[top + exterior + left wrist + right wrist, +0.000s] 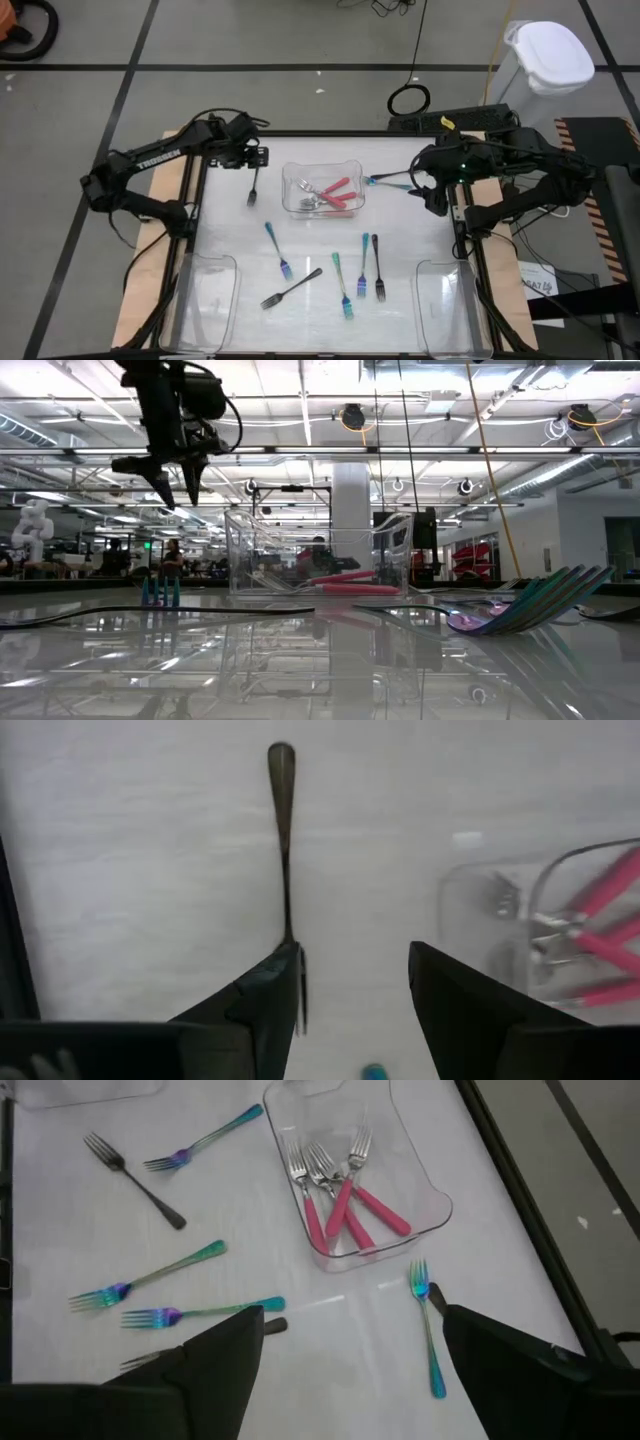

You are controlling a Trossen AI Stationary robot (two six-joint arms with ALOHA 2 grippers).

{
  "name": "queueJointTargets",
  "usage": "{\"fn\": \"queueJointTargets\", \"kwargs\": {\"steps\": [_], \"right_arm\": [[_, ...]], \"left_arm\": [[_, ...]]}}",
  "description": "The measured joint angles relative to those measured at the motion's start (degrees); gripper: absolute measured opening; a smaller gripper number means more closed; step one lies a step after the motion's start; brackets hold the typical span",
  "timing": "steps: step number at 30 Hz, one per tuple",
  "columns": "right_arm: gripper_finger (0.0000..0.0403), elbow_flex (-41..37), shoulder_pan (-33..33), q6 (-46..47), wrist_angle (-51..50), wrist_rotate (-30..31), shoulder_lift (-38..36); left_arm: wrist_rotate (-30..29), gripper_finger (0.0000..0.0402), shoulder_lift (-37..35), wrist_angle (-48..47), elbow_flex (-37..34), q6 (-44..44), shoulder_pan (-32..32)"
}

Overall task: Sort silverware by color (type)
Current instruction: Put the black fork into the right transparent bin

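**Q:** where's everything at rn?

**Me:** Slim dark grey metal fork [253, 187] lies on the table below my left gripper [352, 982], jaws partly apart, so it's not held yet. Pink-handled forks [338, 193] sit in the clear plastic tray [293, 172] mid-table. Iridescent teal forks [343, 283] plus two other dark ones [291, 288] lie loose nearer the front. My right gripper [350, 1342] is wide open, empty, hovering by a teal fork [386, 179] beside the tray.

**Q:** what could go wrong?

**Me:** Honestly that grey fork. Thin grip, probably slips if I swing quickly.
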Motion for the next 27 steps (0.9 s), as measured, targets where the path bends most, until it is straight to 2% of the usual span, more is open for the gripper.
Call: {"fn": "queueJointTargets", "kwargs": {"steps": [13,16,27], "right_arm": [[0.0302,-0.02,0.00,0.37,-3.88,-0.17,0.53],[0.0302,-0.02,0.00,0.27,-4.09,-0.20,0.49],[0.0302,-0.02,0.00,-0.25,-4.09,-0.20,0.50]], "left_arm": [[-0.14,0.0187,11.60,1.60,-0.02,8.44,0.22],[2.24,0.0187,14.04,2.82,-0.02,11.77,0.42],[2.93,0.0187,18.91,4.16,-0.04,16.01,2.02]]}}
